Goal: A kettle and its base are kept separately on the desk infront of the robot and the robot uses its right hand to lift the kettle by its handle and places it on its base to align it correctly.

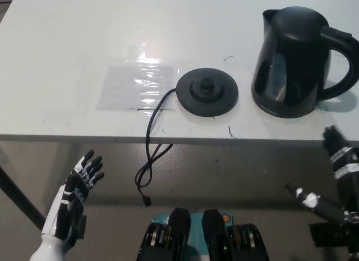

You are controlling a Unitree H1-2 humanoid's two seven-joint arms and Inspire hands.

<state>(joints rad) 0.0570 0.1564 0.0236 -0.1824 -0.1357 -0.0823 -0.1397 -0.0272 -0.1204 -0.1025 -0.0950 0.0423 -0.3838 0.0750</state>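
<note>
A black kettle [294, 62] stands upright at the right of the white desk [84, 47], its handle [343, 62] turned to the right. Left of it lies the round black base [207, 92], apart from the kettle, with its cord [151, 143] hanging over the desk's front edge. My black right hand [339, 157] is below the desk edge at the lower right, under the handle and not touching the kettle; its fingers point up and are apart. My white left hand [76, 196] rests low at the lower left, open.
A sheet of clear plastic [137, 84] is taped flat on the desk left of the base. The desk's front edge runs across the picture at mid height, with floor below it.
</note>
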